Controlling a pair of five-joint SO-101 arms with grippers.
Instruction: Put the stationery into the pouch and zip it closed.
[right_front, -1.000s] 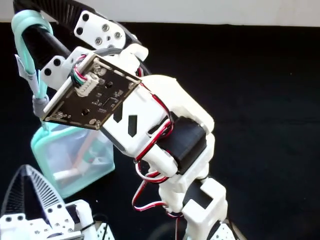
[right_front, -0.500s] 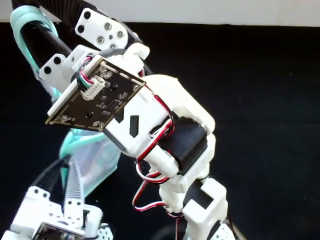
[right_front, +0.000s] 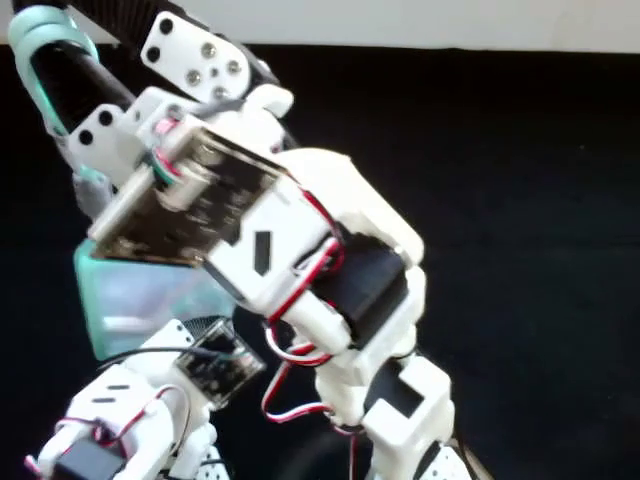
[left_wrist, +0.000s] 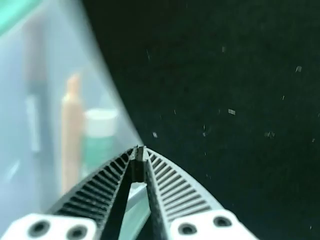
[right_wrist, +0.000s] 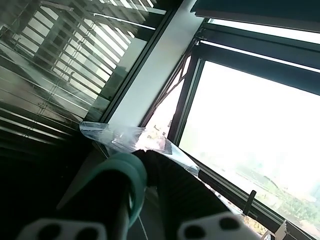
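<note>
Observed from the left wrist: the stationery looks to be already inside the pouch (right_front: 120, 290), so the step in hand is judged to be the zipping.

Right pincer (right_wrist: 142, 162): raised high and angled toward the window. Its jaws are pressed together on the pouch's teal strap (right_wrist: 117, 180), which wraps one finger. The translucent teal pouch hangs below this pincer, off the black table cover (left_wrist: 225, 75).

Left pincer (left_wrist: 138, 150): its fingertips meet and the jaws are pressed together. A small dark piece sits between the tips. Whether that is the zip pull cannot be told. The pouch wall (left_wrist: 50, 75) lies just beside this pincer, touching or nearly touching one finger. Through the wall, beyond the tips, a wooden pencil (left_wrist: 71, 125) and a white-capped green item (left_wrist: 100, 140) stand close together. In the overhead view the left arm (right_front: 120, 420) sits below the hanging pouch.

The zip itself cannot be made out, so its state is unconfirmed.

Next move, as judged: the left pincer must have the pull firmly pinched and then draw it along the opening. The right pincer must hold the strap taut so that the pouch does not swing or twist.
</note>
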